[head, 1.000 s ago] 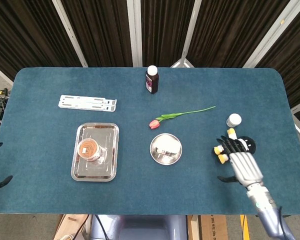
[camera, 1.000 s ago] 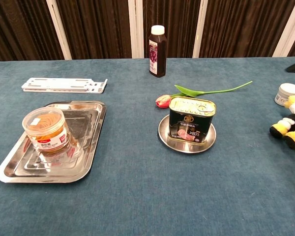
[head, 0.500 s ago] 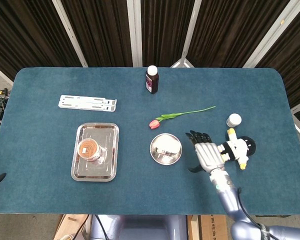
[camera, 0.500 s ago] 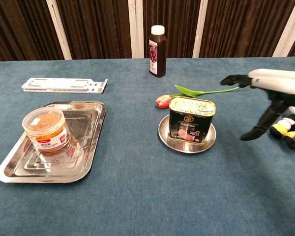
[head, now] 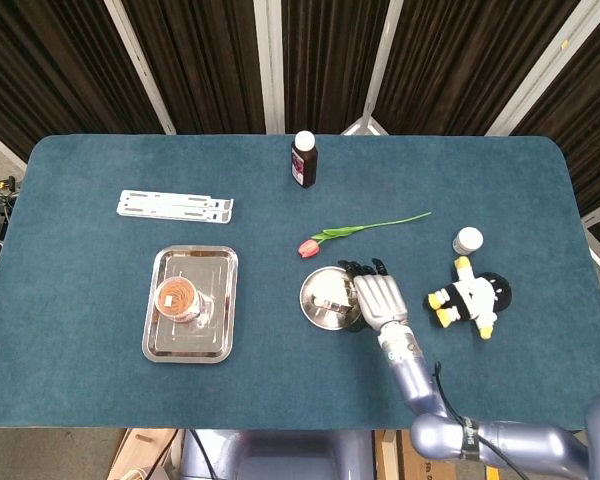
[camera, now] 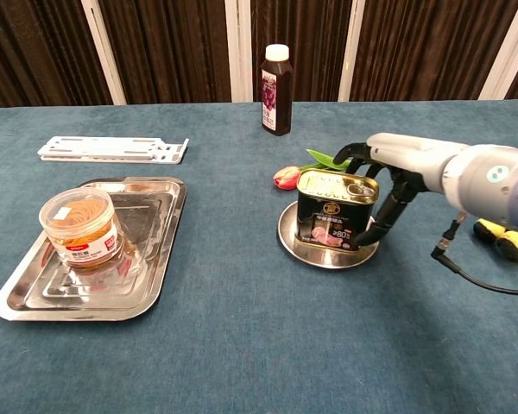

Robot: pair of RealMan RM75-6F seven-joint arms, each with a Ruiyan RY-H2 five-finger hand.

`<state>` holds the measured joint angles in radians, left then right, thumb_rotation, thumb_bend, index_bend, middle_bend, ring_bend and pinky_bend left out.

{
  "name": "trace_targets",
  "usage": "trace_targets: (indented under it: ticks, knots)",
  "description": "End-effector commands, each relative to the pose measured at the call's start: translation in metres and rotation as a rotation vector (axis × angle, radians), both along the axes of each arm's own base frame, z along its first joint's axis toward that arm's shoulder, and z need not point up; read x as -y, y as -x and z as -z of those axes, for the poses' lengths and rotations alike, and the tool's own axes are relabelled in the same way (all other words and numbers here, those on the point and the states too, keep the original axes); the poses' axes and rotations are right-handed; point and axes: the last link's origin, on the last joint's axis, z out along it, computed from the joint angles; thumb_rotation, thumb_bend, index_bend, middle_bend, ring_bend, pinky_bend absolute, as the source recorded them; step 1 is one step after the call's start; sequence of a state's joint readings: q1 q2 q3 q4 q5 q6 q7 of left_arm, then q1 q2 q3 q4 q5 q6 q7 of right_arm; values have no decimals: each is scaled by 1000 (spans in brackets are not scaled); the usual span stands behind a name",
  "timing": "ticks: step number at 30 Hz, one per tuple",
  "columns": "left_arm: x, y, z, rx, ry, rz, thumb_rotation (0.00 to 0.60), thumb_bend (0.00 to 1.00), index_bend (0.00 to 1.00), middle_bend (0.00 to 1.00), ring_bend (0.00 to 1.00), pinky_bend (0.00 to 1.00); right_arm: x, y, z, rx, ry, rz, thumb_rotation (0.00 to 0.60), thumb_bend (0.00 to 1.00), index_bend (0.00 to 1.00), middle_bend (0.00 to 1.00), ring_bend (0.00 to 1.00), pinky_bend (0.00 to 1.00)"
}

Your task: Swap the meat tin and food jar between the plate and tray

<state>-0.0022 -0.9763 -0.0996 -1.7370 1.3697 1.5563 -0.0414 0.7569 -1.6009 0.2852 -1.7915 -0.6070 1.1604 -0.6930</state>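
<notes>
Right hand (camera: 382,183) reaches in beside the tin (camera: 336,210), on the tin's right side as the chest view shows it. Its fingers (camera: 356,152) arch over the tin's far top edge, and the thumb (camera: 382,222) angles down along the tin's near right side toward the plate (camera: 321,251). Whether the hand actually clamps the tin or only cups around it, I cannot tell; the fingers look spread and lie very close to the metal. In the head view the same hand (head: 377,297) covers the right rim of the plate (head: 318,298), with the forearm running down toward the lower right.

The tin stands upright on the round plate, near the middle of the table (camera: 242,345). The jar (camera: 79,227), with its pale lid, stands upright in the left part of the steel tray (camera: 147,276), well apart from the plate. Left hand is not seen in the chest view; only a fingertip shows at the head view's left edge.

A tulip (camera: 287,178) lies just behind the plate, its green stem (head: 380,224) stretching to the right. A dark bottle (camera: 276,78) with a white cap stands farther back. A white flat bracket (camera: 112,148) lies behind the tray. A plush toy (head: 470,298) lies to the right of the hand, and a small white pot (head: 468,240) sits behind it.
</notes>
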Motion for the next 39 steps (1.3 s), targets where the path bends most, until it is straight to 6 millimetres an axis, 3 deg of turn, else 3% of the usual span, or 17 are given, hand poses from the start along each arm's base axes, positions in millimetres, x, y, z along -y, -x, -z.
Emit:
trace_targets:
  ticks: [1,10,18,25,29,39]
  knots:
    - [0,0,-1,2,-1,-2,600,165,167,0,0,0,5,-8,6,9,24,11,600,0,268,290,286,0]
    - [0,3,-4,10,-15,-18,600,165,166,0,0,0,15,-15,15,26,85,38,600,4,444,400,382,2]
    - [0,3,-3,12,-7,-25,600,165,169,0,0,0,21,-11,21,17,95,57,600,107,481,424,404,3]
    - [0,2,-2,16,-4,-23,600,165,180,0,0,0,20,-12,25,21,89,43,600,308,548,494,476,31]
    - [1,2,-2,21,0,-22,600,165,186,0,0,0,19,-13,27,37,84,34,600,374,582,535,516,46]
    - [1,3,-4,25,-6,-28,600,165,197,0,0,0,20,-29,27,103,72,-13,600,398,600,561,541,49]
